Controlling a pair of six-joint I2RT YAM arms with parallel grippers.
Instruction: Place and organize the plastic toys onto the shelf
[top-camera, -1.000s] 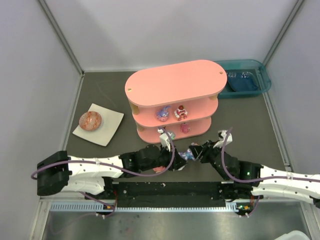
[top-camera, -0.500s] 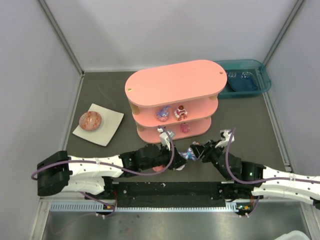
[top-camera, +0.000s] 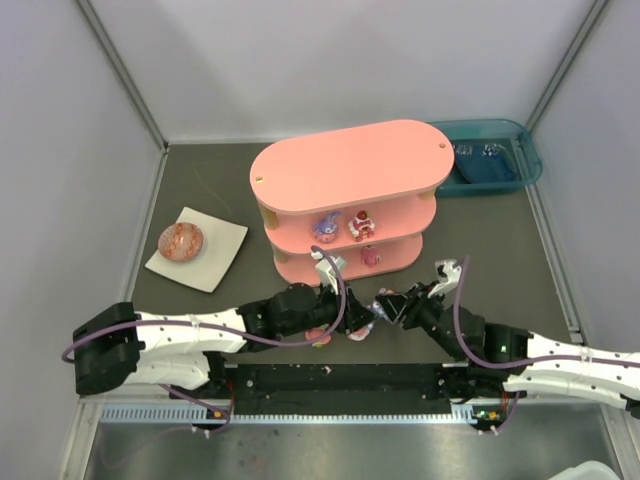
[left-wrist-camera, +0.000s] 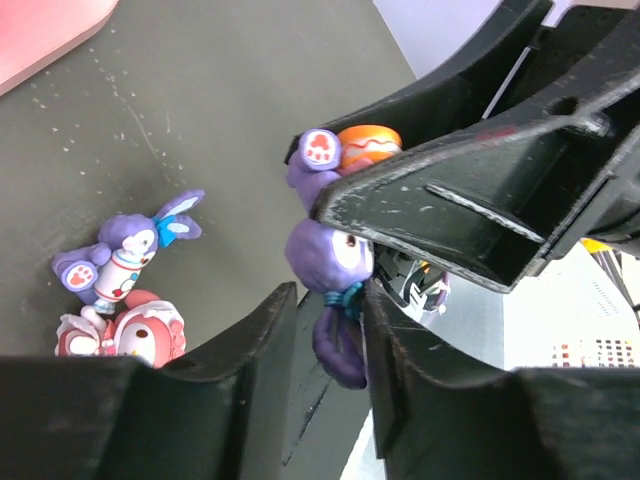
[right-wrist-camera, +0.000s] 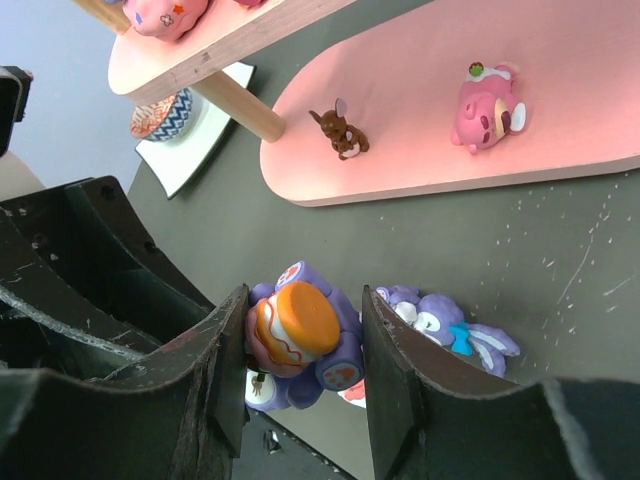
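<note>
Top external view: the left gripper (top-camera: 352, 318) and right gripper (top-camera: 388, 304) are seen tip to tip above the table's (top-camera: 480, 240) near edge, before the shelf (top-camera: 345, 165), likely for a hand-over; no grip can be made out. Left wrist view: the purple figurine's (left-wrist-camera: 322, 250) lower end is flanked by half-open left jaws; contact cannot be told. Right wrist view: the figurine's body is clamped between the right jaws.

Nothing to read here: no words, no brand, no numbers on anything. Nearest to a sign is a pink paw print on the white sole of the purple toy (left-wrist-camera: 325, 250), foot raised, in the left wrist view. Another paw-print sole shows on the purple bunny (left-wrist-camera: 120, 255) lying on the tabletop. And there's a patch of tiny coloured squares (left-wrist-camera: 598, 352) at that view's lower right, too small to read.
</note>
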